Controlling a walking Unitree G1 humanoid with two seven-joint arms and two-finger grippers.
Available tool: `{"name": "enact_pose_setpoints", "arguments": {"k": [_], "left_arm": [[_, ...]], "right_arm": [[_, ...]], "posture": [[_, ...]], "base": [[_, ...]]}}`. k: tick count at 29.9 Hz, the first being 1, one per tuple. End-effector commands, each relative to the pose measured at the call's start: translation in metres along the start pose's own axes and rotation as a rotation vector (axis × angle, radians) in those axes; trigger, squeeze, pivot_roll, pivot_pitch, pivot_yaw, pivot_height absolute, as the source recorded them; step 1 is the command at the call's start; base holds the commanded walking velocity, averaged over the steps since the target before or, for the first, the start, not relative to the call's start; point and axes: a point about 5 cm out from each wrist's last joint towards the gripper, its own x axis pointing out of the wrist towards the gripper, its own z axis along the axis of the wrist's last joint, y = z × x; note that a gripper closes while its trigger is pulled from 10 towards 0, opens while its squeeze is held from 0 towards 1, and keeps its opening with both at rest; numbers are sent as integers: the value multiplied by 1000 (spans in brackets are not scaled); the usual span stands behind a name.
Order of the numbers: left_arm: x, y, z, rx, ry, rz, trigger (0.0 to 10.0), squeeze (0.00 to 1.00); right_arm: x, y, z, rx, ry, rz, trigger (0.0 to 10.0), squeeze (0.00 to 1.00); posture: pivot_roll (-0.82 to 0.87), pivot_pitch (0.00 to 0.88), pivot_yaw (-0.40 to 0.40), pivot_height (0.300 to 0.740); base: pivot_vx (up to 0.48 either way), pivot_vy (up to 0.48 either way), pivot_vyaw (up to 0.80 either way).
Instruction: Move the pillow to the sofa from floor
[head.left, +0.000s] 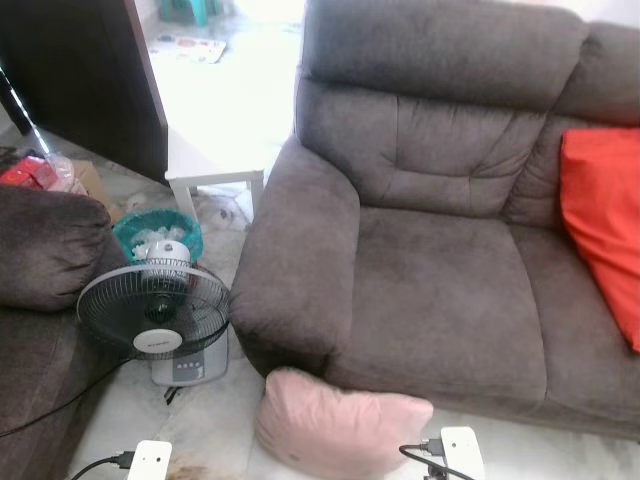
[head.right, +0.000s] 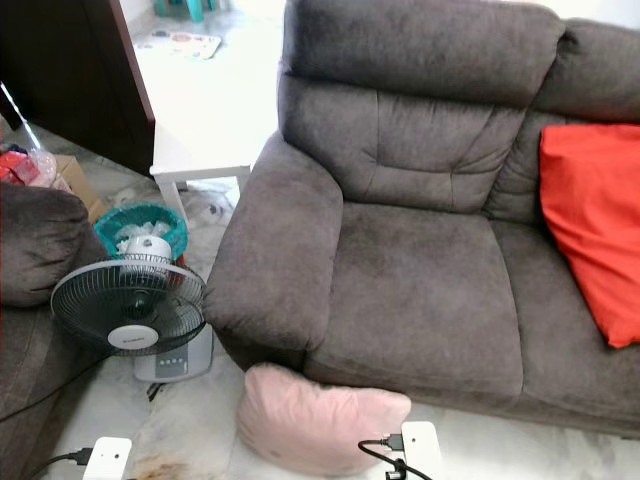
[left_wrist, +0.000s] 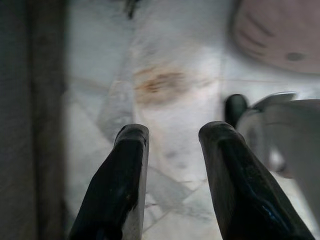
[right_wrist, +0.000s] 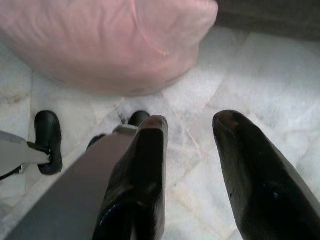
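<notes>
Both hands hang low over the marble floor (right_wrist: 240, 75), fingers parted, empty: left hand (left_wrist: 172, 135), right hand (right_wrist: 190, 125). Beyond them the pink pillow (head.left: 335, 425) leans on the grey sofa (head.left: 440, 290); soft, light, likely best pinched at a plump corner.

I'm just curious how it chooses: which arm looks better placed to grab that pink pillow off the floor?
Probably the right. The right gripper hangs open just short of the pink pillow, whereas the left gripper, also open, faces bare floor with the pillow off to one side.
</notes>
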Motion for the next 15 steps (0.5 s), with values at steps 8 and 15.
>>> {"name": "enact_pose_setpoints", "arguments": {"k": [8, 15], "left_arm": [[1, -6, 9, -1, -50, -25, 10000, 0], [5, 4, 51, -24, -237, 40, 10000, 0]], "right_arm": [[-1, -7, -3, 38, -18, -28, 10000, 0], [-4, -7, 5, 169, -163, -51, 10000, 0]], "posture": [[144, 97, -58, 740], [153, 96, -59, 740]], "base": [[0, 0, 0], [0, 0, 0]]}}
